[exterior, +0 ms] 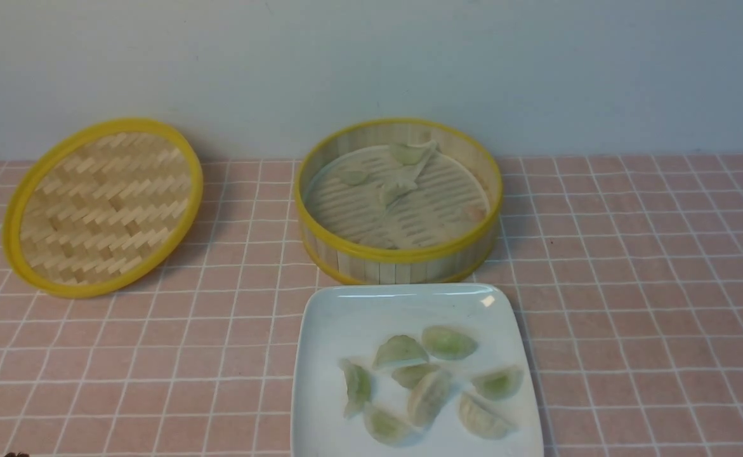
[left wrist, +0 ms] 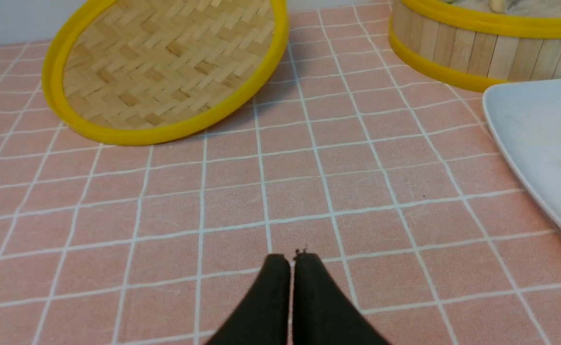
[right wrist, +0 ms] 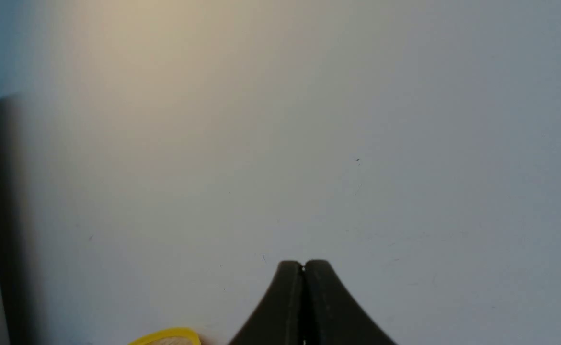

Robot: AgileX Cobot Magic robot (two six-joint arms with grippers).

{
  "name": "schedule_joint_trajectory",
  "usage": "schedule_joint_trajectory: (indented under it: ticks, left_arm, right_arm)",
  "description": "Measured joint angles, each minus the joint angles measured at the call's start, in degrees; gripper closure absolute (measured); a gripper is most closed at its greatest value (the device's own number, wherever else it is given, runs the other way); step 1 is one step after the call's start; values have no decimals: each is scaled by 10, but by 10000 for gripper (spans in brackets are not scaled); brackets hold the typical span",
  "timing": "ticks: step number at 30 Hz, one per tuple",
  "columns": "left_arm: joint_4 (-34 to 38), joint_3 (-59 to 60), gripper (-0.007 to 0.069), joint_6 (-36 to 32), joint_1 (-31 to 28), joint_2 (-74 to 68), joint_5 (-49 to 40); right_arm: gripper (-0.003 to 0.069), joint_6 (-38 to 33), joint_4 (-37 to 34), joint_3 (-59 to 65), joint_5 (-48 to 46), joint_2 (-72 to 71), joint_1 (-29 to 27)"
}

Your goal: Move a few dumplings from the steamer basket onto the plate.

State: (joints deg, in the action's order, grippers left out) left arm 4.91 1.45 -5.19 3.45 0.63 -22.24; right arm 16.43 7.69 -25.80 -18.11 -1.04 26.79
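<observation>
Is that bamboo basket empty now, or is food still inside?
Not empty. A few dumplings still lie on the steamer basket floor, toward its back.

In your front view, the plate [exterior: 320, 355] runs off the bottom edge, so its near rim is cut away, and neither arm shows there. The dumplings in the steamer basket [exterior: 403, 257] are pale against the floor and overlap, so you cannot count them surely. In the left wrist view, the basket's top and the plate's far side are cropped. The right wrist view shows you only a yellow sliver [right wrist: 167, 336] at the edge; which rim it is cannot be told.
</observation>
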Motion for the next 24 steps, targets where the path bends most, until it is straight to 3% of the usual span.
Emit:
schedule_joint_trajectory:
  ticks: [24]
  left_arm:
    - [1, 0, 631, -1, 0, 0, 0]
  right_arm:
    - [673, 0, 0, 0, -6, 0, 0]
